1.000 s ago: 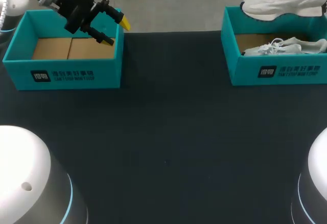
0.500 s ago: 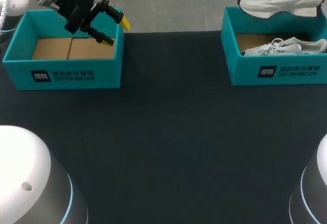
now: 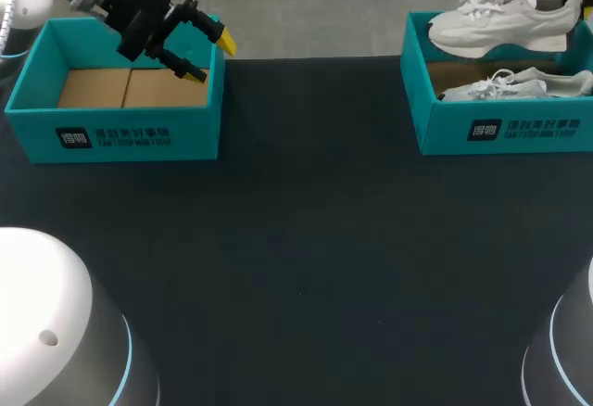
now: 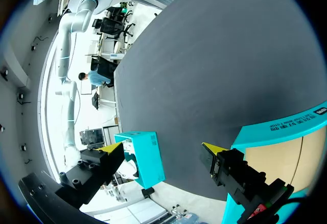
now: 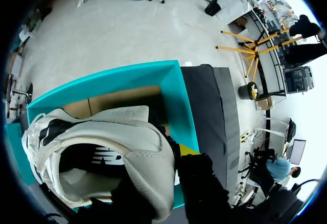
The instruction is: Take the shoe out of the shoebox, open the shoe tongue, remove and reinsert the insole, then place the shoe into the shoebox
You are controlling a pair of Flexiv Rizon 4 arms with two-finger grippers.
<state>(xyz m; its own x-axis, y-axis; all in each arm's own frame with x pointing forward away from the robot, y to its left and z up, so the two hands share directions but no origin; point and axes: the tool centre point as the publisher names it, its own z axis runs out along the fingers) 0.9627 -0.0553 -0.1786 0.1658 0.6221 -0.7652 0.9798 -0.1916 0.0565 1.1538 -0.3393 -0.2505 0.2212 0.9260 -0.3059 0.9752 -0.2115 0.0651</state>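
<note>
Shoe [image 3: 505, 24] hangs lower than a second ago, heel up, just above the right shoebox [image 3: 422, 100] where a second shoe [image 3: 519, 83] lies. The right end effector [image 5: 176, 173] pinches its heel. The left end effector [image 3: 211, 58] stays wide open and empty over the left shoebox [image 3: 120, 137].

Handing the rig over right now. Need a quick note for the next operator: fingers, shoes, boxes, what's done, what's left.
Left gripper: fingers open, empty, over the far right corner of the left shoebox, which holds no shoe.
Right gripper: shut on the heel of the held shoe, in the air above the right shoebox.
A second shoe lies in that box.
Done: shoe lifted.
Left: set it down in the right shoebox and let go.
</note>
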